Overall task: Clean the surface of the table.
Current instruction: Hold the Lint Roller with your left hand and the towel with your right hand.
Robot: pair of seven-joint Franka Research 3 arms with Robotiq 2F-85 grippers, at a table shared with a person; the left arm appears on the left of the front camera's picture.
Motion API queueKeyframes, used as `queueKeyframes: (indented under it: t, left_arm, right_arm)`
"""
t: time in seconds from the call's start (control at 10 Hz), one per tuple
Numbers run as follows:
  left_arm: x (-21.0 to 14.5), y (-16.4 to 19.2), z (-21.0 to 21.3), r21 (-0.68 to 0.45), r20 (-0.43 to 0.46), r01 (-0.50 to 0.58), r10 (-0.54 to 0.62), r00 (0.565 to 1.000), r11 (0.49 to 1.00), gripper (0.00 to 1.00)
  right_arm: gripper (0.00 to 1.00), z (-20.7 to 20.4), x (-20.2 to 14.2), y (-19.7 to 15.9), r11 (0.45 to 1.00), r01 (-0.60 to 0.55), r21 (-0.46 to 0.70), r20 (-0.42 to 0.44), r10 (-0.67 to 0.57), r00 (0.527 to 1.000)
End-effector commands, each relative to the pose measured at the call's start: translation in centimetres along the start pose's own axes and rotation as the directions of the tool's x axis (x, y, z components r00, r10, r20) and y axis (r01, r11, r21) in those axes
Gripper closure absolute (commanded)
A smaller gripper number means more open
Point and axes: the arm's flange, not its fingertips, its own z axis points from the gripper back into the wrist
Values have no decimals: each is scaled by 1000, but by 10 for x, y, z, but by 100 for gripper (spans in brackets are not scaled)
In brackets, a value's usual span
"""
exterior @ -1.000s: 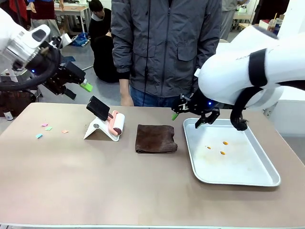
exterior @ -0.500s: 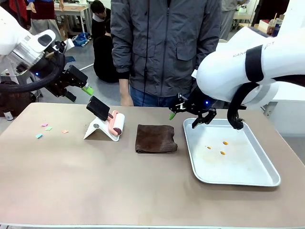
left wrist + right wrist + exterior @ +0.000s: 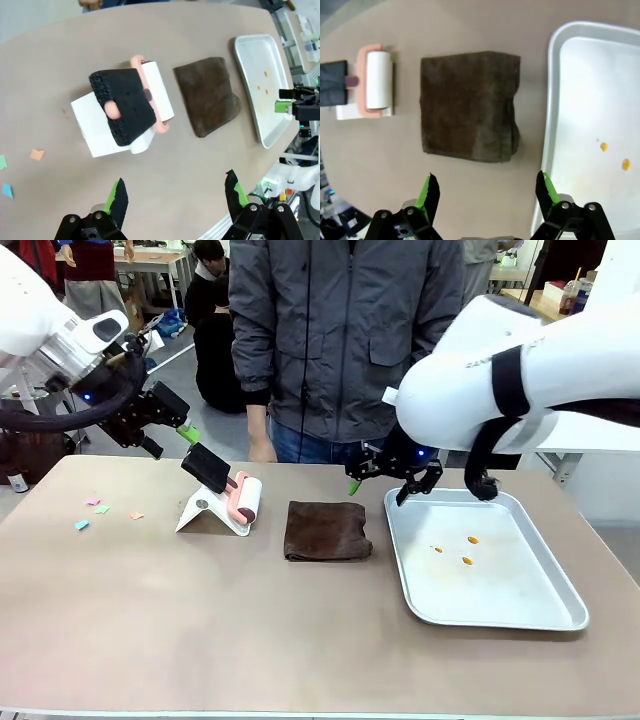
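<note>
Table [image 3: 200, 620]: beige top, spanning the front view, near edge to far edge. On it, left to right: coloured paper scraps [image 3: 100, 510]; a pink roller [image 3: 243, 498] on a white stand [image 3: 200, 512]; a folded brown cloth [image 3: 325, 530]; a metal tray [image 3: 500, 595] holding orange crumbs [image 3: 467, 560]. Left gripper [image 3: 170, 440] hangs above the roller, jaws spread wide, empty. Right gripper [image 3: 378, 488] hangs above the far edge between cloth and tray, jaws spread wide, empty. A person [image 3: 340, 340] stands at the far side.

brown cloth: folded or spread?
Folded. The brown cloth lies as a compact thick rectangle on the table, doubled layers showing along one edge.
</note>
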Motion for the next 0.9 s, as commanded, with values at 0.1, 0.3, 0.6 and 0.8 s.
queueKeyframes:
  t: [0.1, 0.3, 0.6, 0.8]
  left_arm:
    - [22, 13, -2, 34, -3, -133, 133, 991, 991, 0]
    - [27, 23, -9, 1, 4, -162, 162, 987, 987, 0]
    - [46, 60, -30, -66, -41, -243, 241, 970, 968, 0]
    - [46, 69, -39, -105, -63, -237, 231, 971, 966, 0]
  right_arm:
    - [0, -28, 42, 33, 995, -2, -98, -92, -7, 996]
    - [0, -44, 52, 44, 993, -24, -113, -147, 7, 989]
    - [0, -66, 68, 62, 982, -50, -183, -215, 10, 976]
    - [0, -78, 77, 66, 976, -30, -217, -256, -28, 966]
